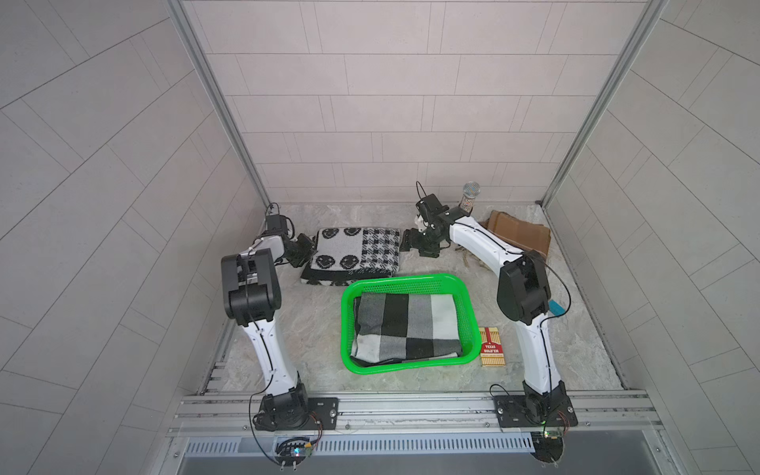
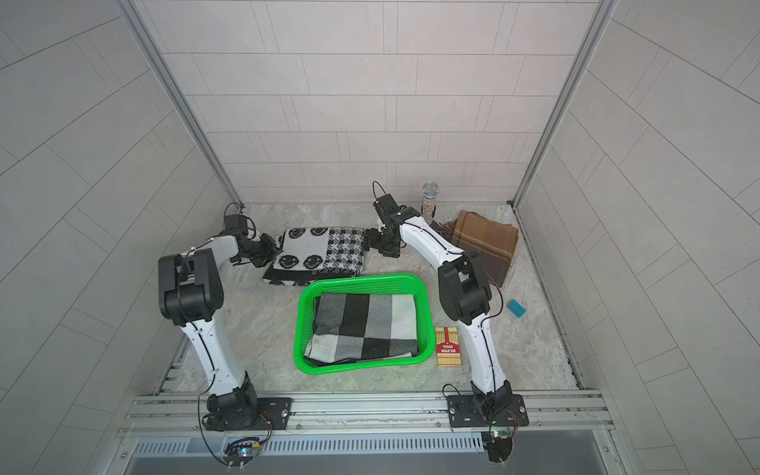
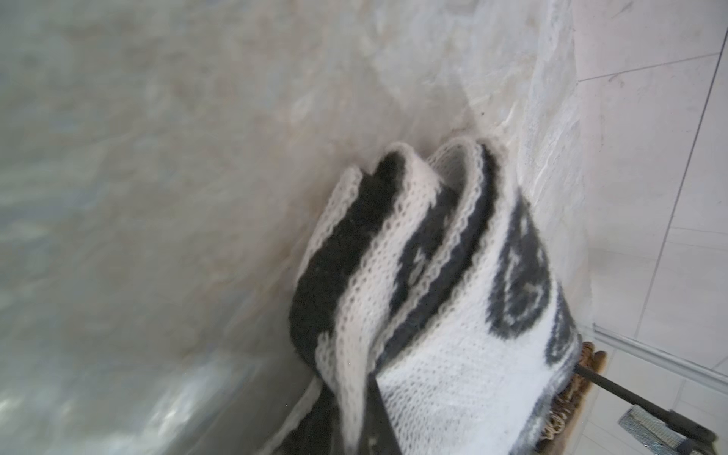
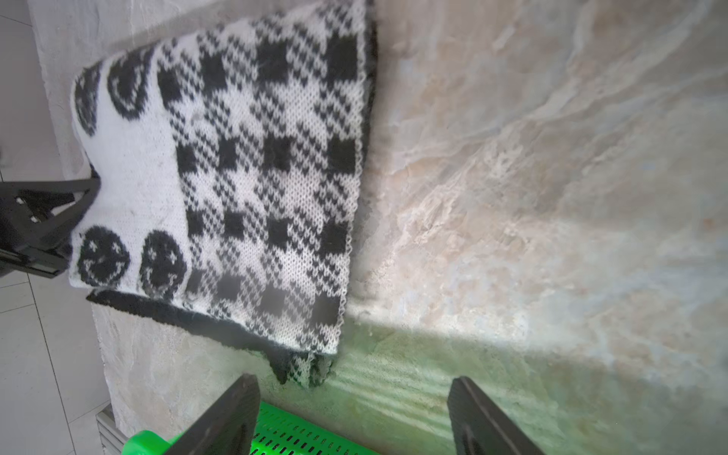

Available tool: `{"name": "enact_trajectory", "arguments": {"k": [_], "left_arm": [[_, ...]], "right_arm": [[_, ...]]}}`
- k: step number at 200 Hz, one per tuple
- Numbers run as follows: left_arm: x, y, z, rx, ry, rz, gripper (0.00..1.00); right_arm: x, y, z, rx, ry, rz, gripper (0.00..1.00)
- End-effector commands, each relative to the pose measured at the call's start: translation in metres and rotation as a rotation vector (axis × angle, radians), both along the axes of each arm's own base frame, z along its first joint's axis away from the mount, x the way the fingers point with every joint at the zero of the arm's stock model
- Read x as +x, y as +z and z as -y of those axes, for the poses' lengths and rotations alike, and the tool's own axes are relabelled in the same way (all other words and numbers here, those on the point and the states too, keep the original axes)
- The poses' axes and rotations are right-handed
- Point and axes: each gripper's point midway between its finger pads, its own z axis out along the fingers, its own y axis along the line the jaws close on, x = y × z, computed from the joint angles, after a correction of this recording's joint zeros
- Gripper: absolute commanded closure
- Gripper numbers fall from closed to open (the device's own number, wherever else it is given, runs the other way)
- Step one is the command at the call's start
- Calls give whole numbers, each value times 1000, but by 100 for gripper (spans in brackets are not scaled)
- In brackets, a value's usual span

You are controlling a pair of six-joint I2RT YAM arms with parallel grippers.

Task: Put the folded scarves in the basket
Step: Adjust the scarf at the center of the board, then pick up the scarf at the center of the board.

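**Left gripper (image 1: 308,251) pinches the folded black-and-white knitted smiley scarf (image 1: 353,255) behind the shallow bright green perforated plastic basket (image 1: 405,279).**
Both arms reach past the basket's far rim. The right gripper (image 1: 405,242), jaws spread apart, sits just off the scarf's opposite edge. The scarf's near edge lies beside that rim, and a grey-checked folded cloth (image 1: 407,325) fills the basket.
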Motion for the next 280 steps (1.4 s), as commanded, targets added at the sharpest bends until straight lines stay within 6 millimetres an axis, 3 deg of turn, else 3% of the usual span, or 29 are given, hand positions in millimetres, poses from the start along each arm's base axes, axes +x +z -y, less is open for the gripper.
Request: {"name": "enact_trajectory", "arguments": {"k": [1,21,39,61,86,128,162,206,252,268,280], "left_arm": [[-8,12,15,-87,9,38,82],[-27,15,9,-29,25,-19,52],[-36,19,-2,58,19,-46,39],[-35,20,-13,96,25,-57,33],[-27,10,-12,89,-18,-83,29],[-22,-7,19,-3,-90,-85,27],[-35,-26,30,-22,-88,-145,30],[-41,-35,48,-71,-96,-152,40],[-36,-32,61,-146,-74,-106,54],[-27,-22,69,-185,-76,-63,66],[-21,-13,75,-213,-80,-28,85]], "right_arm": [[4,-20,5,-34,32,-33,20],[14,-25,-1,3,43,-35,23],[20,-29,-11,37,50,-47,25],[25,-39,-22,70,50,-69,25],[30,-55,-29,95,33,-104,25],[31,-75,-45,139,20,-146,25],[28,-84,-57,161,24,-173,25],[25,-87,-79,224,31,-188,34],[30,-85,-87,257,12,-176,64],[32,-80,-88,266,10,-165,79],[35,-72,-90,275,10,-145,90]]}}
